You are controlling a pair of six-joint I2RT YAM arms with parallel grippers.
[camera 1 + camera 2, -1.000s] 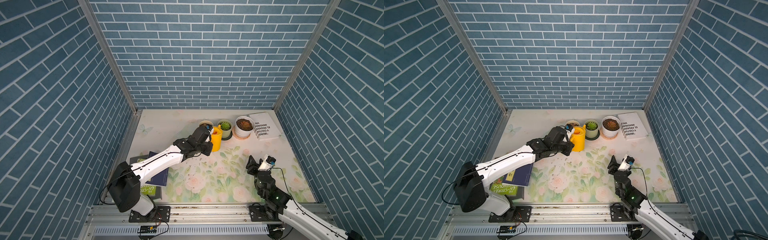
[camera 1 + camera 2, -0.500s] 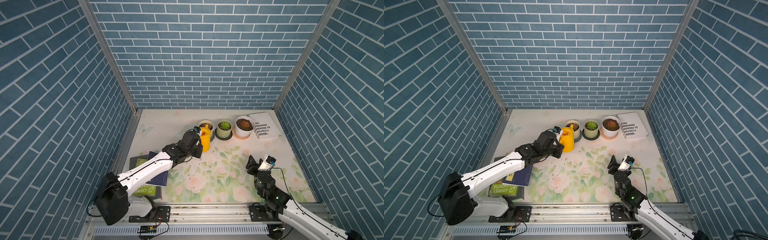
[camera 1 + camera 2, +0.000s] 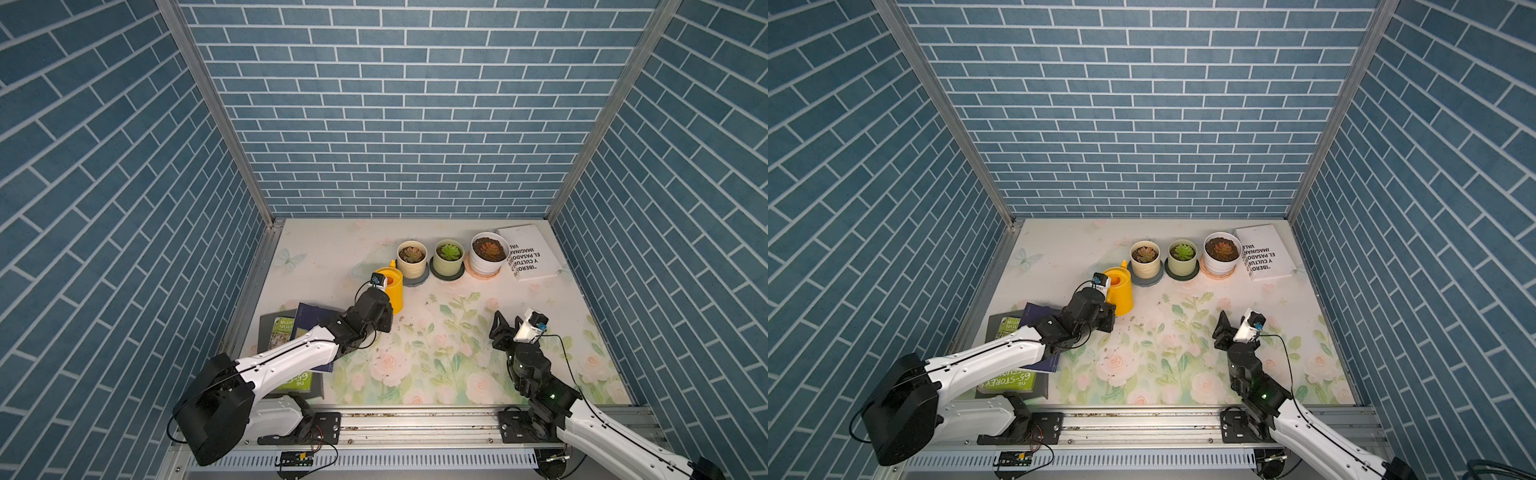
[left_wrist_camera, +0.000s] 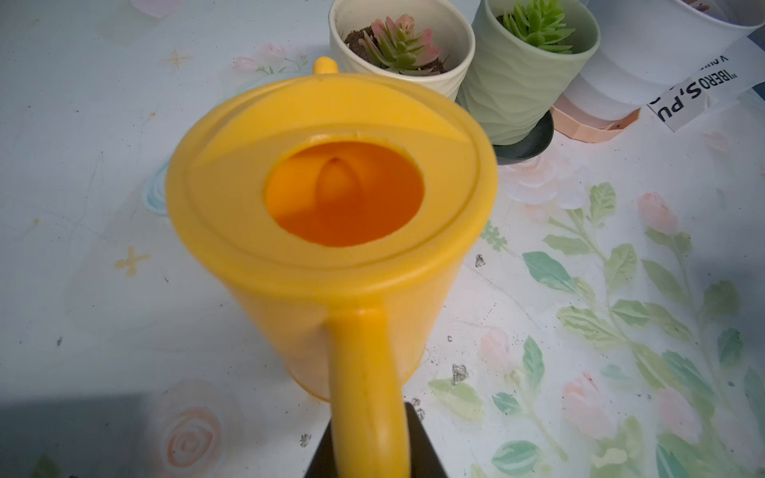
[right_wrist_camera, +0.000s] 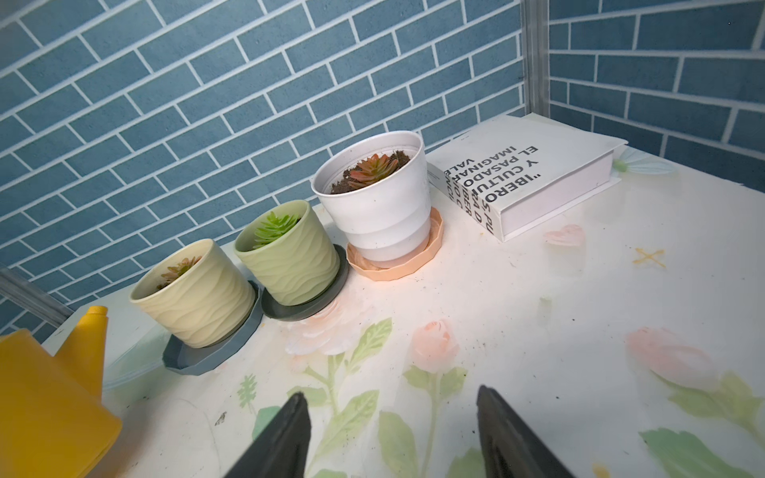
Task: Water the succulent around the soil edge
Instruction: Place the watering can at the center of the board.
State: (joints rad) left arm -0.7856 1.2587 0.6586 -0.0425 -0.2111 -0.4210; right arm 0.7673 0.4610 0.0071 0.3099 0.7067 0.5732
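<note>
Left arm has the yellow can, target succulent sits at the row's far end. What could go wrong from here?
The left end effector grips the watering can only by its thin handle; tilted, it may swivel.
The cream pot and pale green pot stand between can and succulent; the spout could clip them or water the wrong plant.
The book lies right beside the white pot; water missing the soil edge could wet it.

Reddish succulent upright; soil edge dark, perhaps dry.
</note>
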